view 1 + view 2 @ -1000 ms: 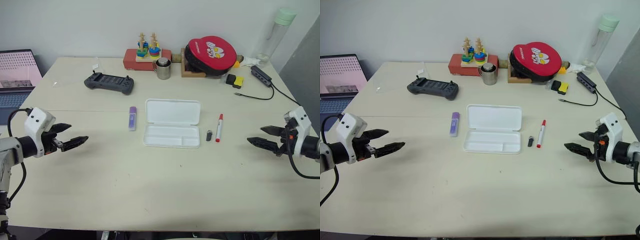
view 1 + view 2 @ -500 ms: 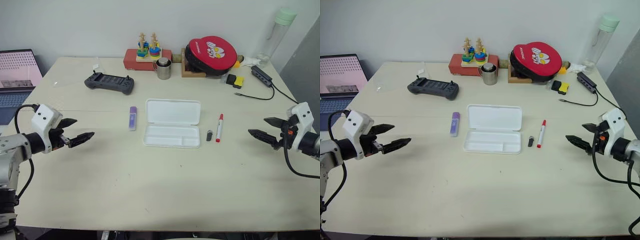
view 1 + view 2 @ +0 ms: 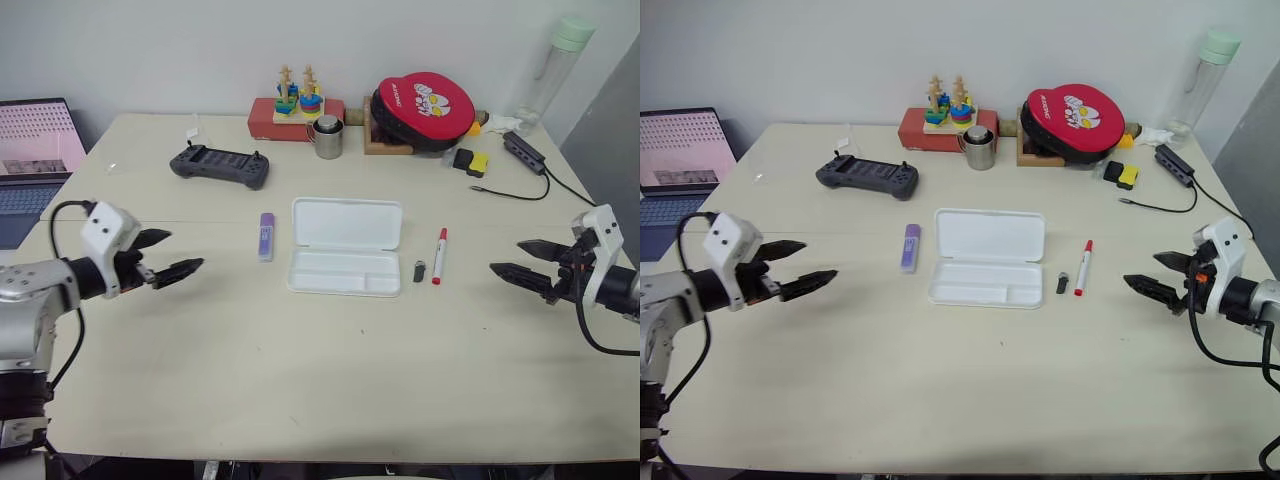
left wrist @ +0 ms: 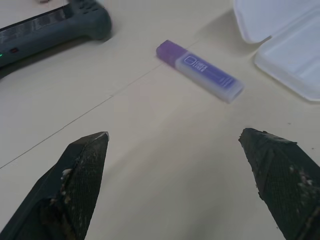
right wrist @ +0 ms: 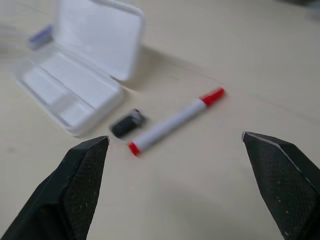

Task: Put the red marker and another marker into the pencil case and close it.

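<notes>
The pencil case (image 3: 344,246) lies open at the middle of the cream table (image 3: 300,380), its hinged lid folded flat toward the far side and its tray toward the near side. The tray compartments hold nothing.

The purple marker (image 3: 266,236) lies flat on the table just beside the left edge of the case, apart from it, its long axis running front to back. The red marker (image 3: 438,255) lies flat to the right of the case, roughly parallel to the case's short edge, red cap pointing away from the robot. A small dark grey stubby object (image 3: 419,271) sits between the case and the red marker, near the marker's tail end.

The left gripper (image 3: 170,255) hovers above the table, well to the left of the purple marker, pointing toward it. Its two black fingers are spread wide and grip nothing. In the left wrist view, the purple marker (image 4: 200,71) appears between the spread fingertips (image 4: 82,165), farther along.

The right gripper (image 3: 518,259) hovers above the table to the right of the red marker, apart from it, fingers likewise spread wide and empty.

A dark grey game controller (image 3: 219,165) rests on the far left part of the table.
</notes>
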Robot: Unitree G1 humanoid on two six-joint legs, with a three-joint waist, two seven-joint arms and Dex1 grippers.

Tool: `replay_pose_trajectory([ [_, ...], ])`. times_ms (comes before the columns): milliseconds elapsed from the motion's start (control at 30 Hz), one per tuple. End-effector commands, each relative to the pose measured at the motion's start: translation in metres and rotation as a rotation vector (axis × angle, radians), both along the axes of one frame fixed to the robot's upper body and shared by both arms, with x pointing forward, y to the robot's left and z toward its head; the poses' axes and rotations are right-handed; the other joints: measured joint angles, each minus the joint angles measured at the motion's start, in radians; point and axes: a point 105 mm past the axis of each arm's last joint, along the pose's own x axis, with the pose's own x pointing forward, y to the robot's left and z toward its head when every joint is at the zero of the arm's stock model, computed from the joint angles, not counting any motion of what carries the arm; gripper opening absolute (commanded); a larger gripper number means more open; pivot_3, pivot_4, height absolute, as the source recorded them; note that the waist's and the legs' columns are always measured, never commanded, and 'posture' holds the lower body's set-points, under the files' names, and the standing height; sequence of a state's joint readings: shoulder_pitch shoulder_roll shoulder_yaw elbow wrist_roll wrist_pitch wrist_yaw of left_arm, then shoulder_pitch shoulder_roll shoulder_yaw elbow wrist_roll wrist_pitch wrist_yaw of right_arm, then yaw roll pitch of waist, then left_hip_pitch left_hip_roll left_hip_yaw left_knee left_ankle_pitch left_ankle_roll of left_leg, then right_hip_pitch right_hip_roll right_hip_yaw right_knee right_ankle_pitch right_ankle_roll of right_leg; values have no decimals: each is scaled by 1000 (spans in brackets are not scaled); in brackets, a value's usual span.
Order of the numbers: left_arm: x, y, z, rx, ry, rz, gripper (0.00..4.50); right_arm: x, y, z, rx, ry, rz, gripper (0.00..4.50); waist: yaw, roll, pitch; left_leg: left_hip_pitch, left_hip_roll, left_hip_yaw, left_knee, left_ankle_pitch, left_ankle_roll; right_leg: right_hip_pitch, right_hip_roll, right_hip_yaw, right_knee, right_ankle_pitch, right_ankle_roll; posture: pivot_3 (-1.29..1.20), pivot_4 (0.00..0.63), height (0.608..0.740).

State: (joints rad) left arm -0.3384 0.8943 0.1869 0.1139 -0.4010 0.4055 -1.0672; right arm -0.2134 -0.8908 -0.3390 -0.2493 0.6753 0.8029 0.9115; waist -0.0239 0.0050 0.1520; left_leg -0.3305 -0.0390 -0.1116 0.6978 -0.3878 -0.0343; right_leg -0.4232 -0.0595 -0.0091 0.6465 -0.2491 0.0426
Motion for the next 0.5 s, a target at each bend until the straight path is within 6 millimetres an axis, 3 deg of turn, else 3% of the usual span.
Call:
replay_pose_trajectory([
  [33, 1, -52, 11, 1, -21, -217, 4500, -10, 37, 27, 14, -92, 136, 4478, 0, 0, 0, 0, 0, 0, 0, 0, 0, 0, 0, 0, 0, 0, 0, 0, 150, 740],
  [100, 4, -82, 12, -10, -23, -332, 4500, -14, 58, 28, -5, -109, 198, 4478, 0, 0, 0, 0, 0, 0, 0, 0, 0, 0, 0, -1, 0, 0, 0, 0, 150, 740],
  [267, 6, -122, -4, 31, 23, -516, 4500, -23, 86, 26, -41, -123, 266, 4478, -1, -1, 0, 0, -1, 1, 0, 0, 0, -1, 1, -1, 0, 0, 0, 0, 150, 740],
  [500, 4, -146, -26, 84, 80, -654, 4500, -27, 95, 23, -64, -142, 255, 4478, -3, -1, 0, 0, -1, 1, 0, 0, 0, -1, 2, -1, 0, 0, 0, 0, 150, 740],
])
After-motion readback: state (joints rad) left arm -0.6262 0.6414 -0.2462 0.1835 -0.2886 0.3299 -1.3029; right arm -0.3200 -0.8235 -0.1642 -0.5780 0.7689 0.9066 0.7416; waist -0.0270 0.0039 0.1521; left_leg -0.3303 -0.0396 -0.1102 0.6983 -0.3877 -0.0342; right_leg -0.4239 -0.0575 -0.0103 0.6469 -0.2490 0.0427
